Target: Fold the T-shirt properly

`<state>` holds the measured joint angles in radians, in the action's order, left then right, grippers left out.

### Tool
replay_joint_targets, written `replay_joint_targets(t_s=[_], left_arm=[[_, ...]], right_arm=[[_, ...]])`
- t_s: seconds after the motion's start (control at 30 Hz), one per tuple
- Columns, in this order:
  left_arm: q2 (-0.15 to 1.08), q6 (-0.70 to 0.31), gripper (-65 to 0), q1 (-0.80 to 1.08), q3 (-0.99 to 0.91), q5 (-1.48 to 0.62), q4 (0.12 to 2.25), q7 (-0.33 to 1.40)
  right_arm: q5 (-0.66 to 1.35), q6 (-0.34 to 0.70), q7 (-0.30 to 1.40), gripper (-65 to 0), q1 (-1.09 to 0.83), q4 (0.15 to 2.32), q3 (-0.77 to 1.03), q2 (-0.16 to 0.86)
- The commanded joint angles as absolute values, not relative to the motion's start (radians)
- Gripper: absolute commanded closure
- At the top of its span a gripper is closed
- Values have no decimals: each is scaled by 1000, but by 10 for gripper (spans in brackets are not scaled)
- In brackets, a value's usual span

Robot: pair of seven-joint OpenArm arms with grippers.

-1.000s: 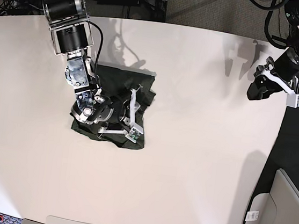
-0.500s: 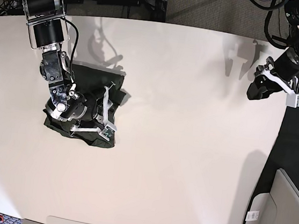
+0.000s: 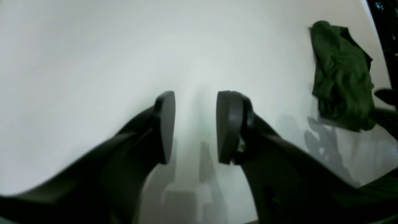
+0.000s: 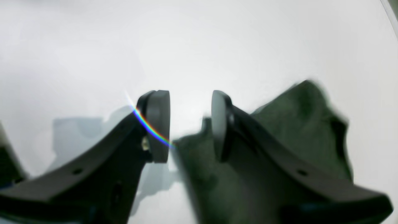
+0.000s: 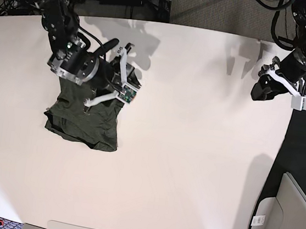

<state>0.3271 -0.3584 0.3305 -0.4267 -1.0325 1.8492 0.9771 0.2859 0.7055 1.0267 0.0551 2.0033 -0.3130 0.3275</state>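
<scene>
1. While both sets of fingers sit parted with nothing between them, the right gripper (image 4: pixel 190 126) hangs over the upper edge of the T-shirt (image 5: pixel 84 120).
2. The left gripper (image 3: pixel 196 127) is well off to the side, only bare white table (image 5: pixel 193 152) under it.
3. Shirt's a folded, rumpled bundle on the table's left part in the base view.

My right gripper (image 4: pixel 190 126) is open, with a clear gap between its two dark pads, and nothing is held between them. My right arm (image 5: pixel 67 38) reaches in from the far corner and is raised above the table. My left gripper (image 3: pixel 196 126) is open too, and empty. My left arm (image 5: pixel 291 69) hangs off to the side, up high.
</scene>
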Motion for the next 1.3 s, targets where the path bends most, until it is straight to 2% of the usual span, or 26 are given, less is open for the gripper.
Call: replay_joint_targets(t_s=[0.0,0.17,0.33,0.43,0.63,0.8,0.97,1.1,1.27], left_arm=[[334,-364,-206,328,-437,-1055,1883,972],[308,-364,-205,401,-489,-1055,1945,974],[260,-367,-205,481,-572,-1055,2000,974],[255,-367,-199,550,-578,-1055,2032,974],[255,-369,-87,665,-578,-1056,2038,974],[255,-369,-62,759,-578,-1056,2038,974],[254,-369,-62,862,-570,-1056,2038,974],[228,-369,-61,937,-576,-1056,2038,974],[206,-371,-61,1009,-568,-1049,2034,974]], right_arm=[[288,698,1010,-204,53,2041,-277,334],[421,698,1010,-200,-74,2054,-105,363],[601,698,1010,-114,-168,2055,48,421],[736,698,1010,-104,-231,2055,163,475],[937,698,1012,-103,-392,2055,375,564],[1017,698,1012,-103,-567,2054,506,611],[1023,698,1012,-103,-754,2054,570,611],[924,698,1012,-103,-878,2052,576,593],[759,698,1010,-103,-954,2052,576,512]])
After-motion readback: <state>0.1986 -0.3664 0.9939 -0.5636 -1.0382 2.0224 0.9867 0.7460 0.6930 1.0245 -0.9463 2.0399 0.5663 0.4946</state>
